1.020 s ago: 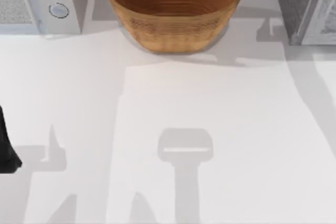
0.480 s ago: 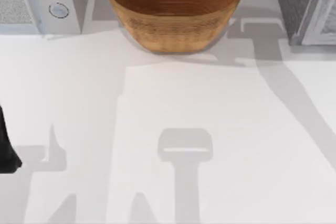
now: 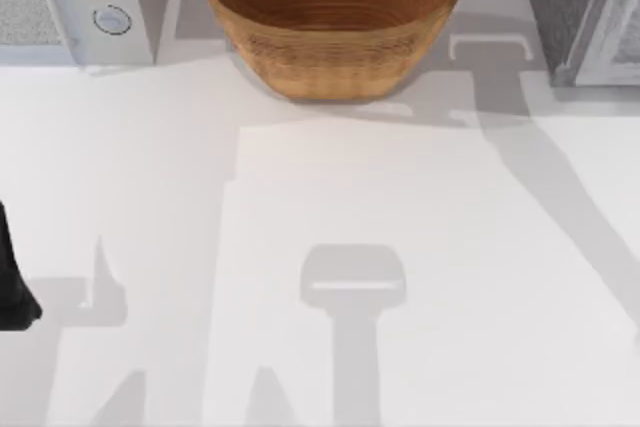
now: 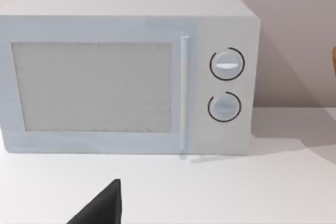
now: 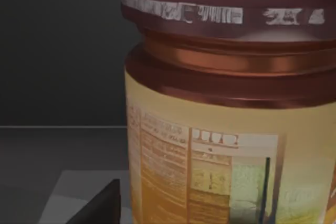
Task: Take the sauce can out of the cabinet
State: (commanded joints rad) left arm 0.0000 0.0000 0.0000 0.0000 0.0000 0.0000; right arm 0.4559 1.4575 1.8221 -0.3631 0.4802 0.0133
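Left arm (image 3: pixel 12 282) parked at the table's left edge, near the microwave (image 4: pixel 131 72) it's looking at; can't tell how its jaws stand. Mid-table is bare, woven basket (image 3: pixel 333 22) at the back centre, not involved. Cabinet (image 3: pixel 585 12) sits back right, and my right arm is reaching in there. The right wrist view puts the sauce can (image 5: pixel 231 114) right up close, standing upright on the dark cabinet floor, maroon lid, tan label. One dark finger (image 5: pixel 102 205) shows beside the can; can't tell whether the jaws are spread or already clamped on it. My read: approach done, can not out yet. Left: confirm grip, pull it out, set it on the table.
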